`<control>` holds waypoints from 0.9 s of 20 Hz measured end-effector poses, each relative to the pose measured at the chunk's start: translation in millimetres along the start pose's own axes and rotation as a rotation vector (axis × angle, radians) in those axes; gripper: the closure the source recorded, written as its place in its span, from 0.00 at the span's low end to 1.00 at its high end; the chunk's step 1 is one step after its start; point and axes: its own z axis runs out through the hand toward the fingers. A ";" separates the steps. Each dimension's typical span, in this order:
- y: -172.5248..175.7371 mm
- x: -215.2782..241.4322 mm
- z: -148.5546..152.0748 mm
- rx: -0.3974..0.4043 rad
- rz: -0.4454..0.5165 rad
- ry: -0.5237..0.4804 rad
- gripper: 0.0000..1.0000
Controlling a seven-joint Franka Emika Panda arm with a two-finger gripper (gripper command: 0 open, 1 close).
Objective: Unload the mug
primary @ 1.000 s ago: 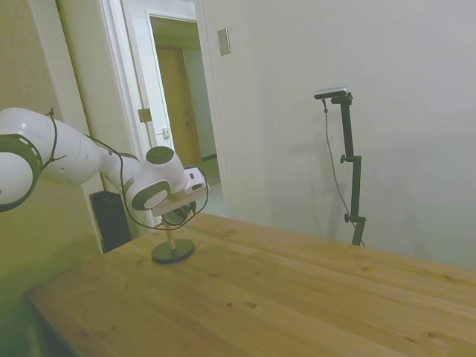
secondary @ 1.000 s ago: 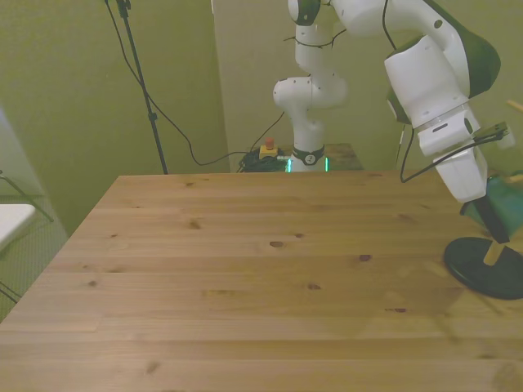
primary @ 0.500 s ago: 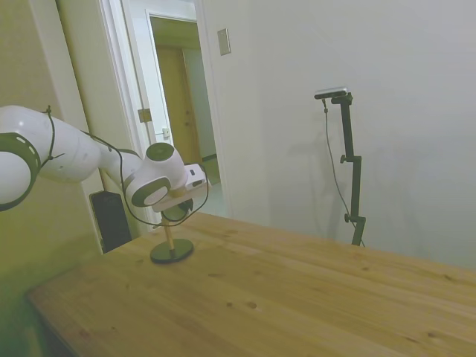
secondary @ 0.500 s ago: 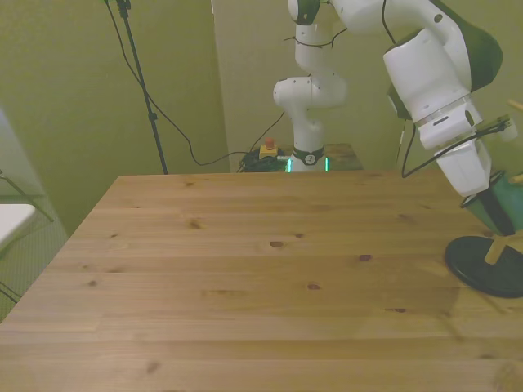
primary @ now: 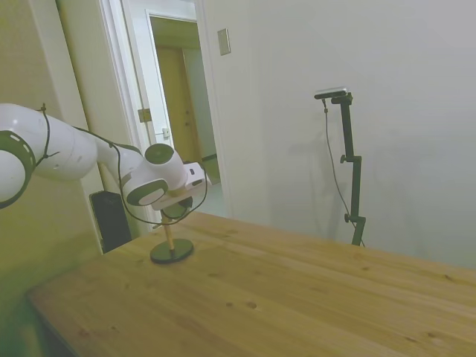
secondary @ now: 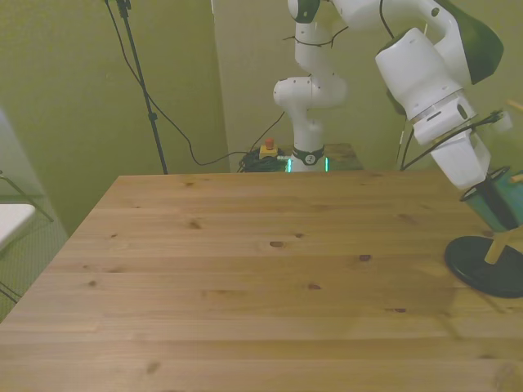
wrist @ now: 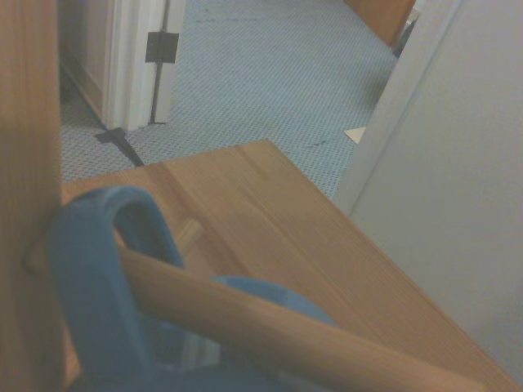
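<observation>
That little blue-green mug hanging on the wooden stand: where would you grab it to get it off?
By its body or rim, I'd say, coming from the side away from the stand's post. In the wrist view the mug's handle is looped over a wooden peg, so the handle must stay free to slide up along the peg and off its end. The gripper is already at the mug.

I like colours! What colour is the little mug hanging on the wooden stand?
The small enamel-style mug is teal; the front view shows it best.

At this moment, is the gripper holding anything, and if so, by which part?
Cannot be told for certain: the gripper is at the mug, whose handle is around a peg, but its fingers are hidden.
</observation>
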 end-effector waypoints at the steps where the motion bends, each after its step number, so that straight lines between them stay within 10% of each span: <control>1: 1.0 0.7 -2.9 0.001 0.005 0.007 1.00; 18: 25.4 19.0 -45.8 0.005 0.057 0.058 1.00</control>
